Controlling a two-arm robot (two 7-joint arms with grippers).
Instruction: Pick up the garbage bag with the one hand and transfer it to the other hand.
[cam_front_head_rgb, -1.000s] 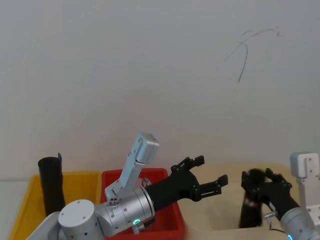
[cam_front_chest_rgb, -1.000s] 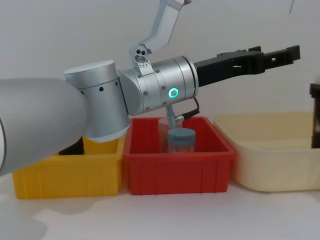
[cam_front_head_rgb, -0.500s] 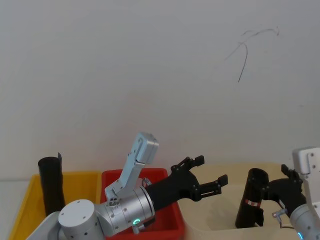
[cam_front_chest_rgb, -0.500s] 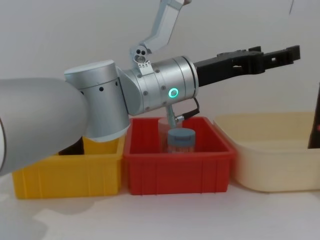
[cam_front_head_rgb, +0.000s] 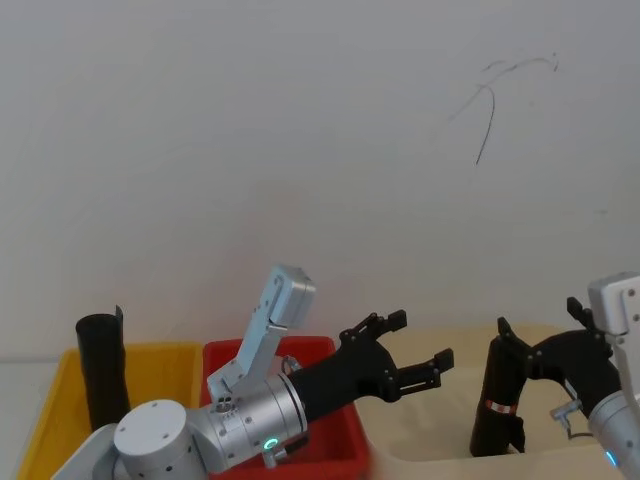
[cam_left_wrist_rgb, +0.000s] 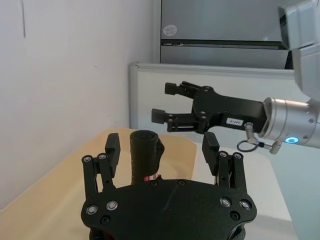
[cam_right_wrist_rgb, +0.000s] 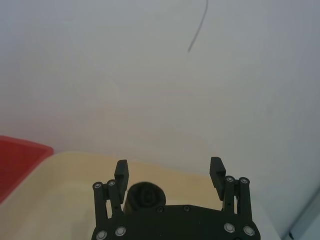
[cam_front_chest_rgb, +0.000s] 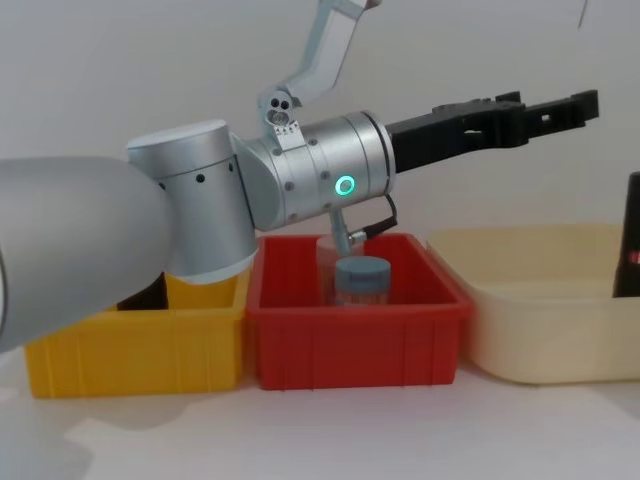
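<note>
The garbage bag (cam_front_head_rgb: 497, 398), a black roll with a red-and-white label, stands slightly tilted in the cream bin (cam_front_head_rgb: 430, 440); it also shows at the chest view's right edge (cam_front_chest_rgb: 630, 235). My right gripper (cam_front_head_rgb: 535, 335), with its white sticker, is open just right of the bag's top and not touching it. In the right wrist view the bag's top (cam_right_wrist_rgb: 144, 195) lies between the spread fingers (cam_right_wrist_rgb: 121, 172), nearer one of them. My left gripper (cam_front_head_rgb: 422, 340) hovers open to the left of the bag, pointing at it. The left wrist view shows the bag (cam_left_wrist_rgb: 145, 155) ahead, with the right gripper (cam_left_wrist_rgb: 167, 102) above it.
A yellow bin (cam_front_chest_rgb: 130, 350) at the left holds a plain black roll (cam_front_head_rgb: 100, 365). The red bin (cam_front_chest_rgb: 355, 345) in the middle holds a blue-lidded jar (cam_front_chest_rgb: 362, 280) under my left arm. A white wall stands close behind the bins.
My right gripper has let go of the garbage bag and drawn back to the right. The bag now stands free in the cream bin. The left arm has stayed still.
</note>
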